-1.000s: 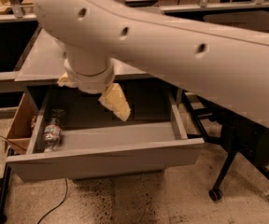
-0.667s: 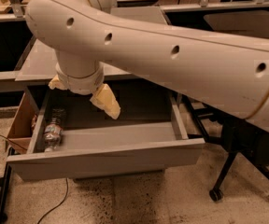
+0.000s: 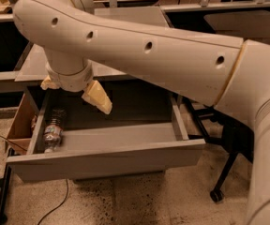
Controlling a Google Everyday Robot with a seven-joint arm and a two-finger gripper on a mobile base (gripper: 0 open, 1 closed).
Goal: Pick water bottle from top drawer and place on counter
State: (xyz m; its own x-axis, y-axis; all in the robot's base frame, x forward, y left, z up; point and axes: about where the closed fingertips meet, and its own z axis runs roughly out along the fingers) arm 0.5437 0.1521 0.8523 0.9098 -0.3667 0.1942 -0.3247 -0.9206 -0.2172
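The water bottle (image 3: 52, 128), clear and crinkled, lies lengthwise at the left end of the open top drawer (image 3: 107, 161). My gripper (image 3: 75, 96) hangs from the big white arm over the drawer's left half, above and just right of the bottle and not touching it. Its cream fingers (image 3: 98, 99) stand apart and hold nothing. The grey counter (image 3: 35, 63) is the cabinet top behind the drawer; the arm hides most of it.
A brown wooden box (image 3: 19, 126) sits against the drawer's left side. A black wheeled stand (image 3: 223, 171) is on the floor to the right. A cable (image 3: 55, 205) runs over the speckled floor in front.
The arm has swung left, so the gripper has moved from the drawer's middle toward the left end, closer to the bottle. The bottle has not moved.
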